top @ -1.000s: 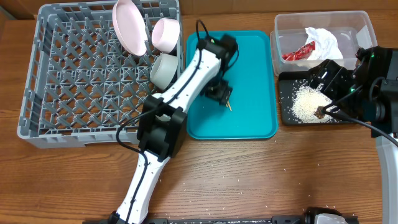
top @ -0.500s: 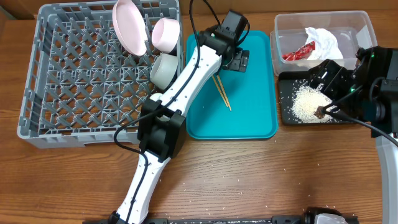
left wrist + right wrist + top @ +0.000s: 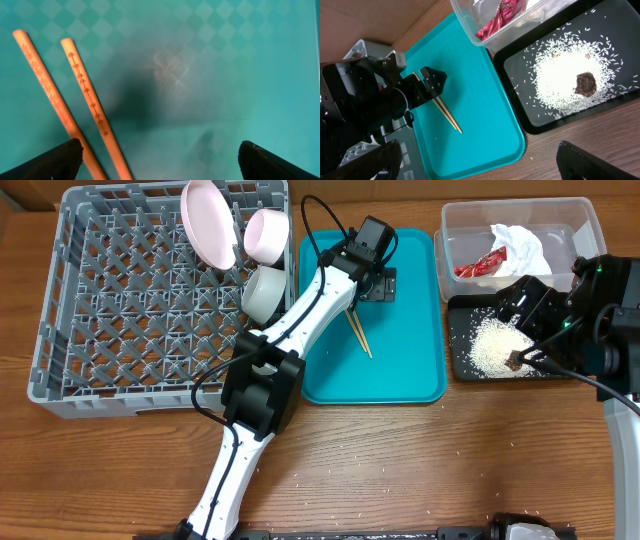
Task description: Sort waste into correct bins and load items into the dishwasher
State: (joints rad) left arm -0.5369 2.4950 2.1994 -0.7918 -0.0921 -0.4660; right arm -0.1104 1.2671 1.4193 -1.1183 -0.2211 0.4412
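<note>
Two wooden chopsticks (image 3: 358, 332) lie side by side on the teal tray (image 3: 400, 370); they also show in the left wrist view (image 3: 85, 105) and the right wrist view (image 3: 445, 112). My left gripper (image 3: 378, 284) is open and empty, low over the tray by the chopsticks' upper ends. My right gripper (image 3: 530, 310) is open and empty above the black tray (image 3: 460, 365), which holds white rice (image 3: 495, 345) and a brown lump (image 3: 514, 361). The clear tub (image 3: 455, 225) holds the white napkin (image 3: 520, 245) and red wrapper (image 3: 480, 266). The grey dish rack (image 3: 60, 370) holds the pink plate (image 3: 207, 222), pink bowl (image 3: 267, 235) and whitish-grey bowl (image 3: 264, 292).
Loose rice grains lie scattered on the black tray. The left arm stretches from the front edge over the rack's right corner to the teal tray. The small white cup is not in view.
My left gripper moved from the chopsticks toward the tray's far edge, then came back a little toward them. The chopsticks now lie uncovered. The right arm has not moved.
</note>
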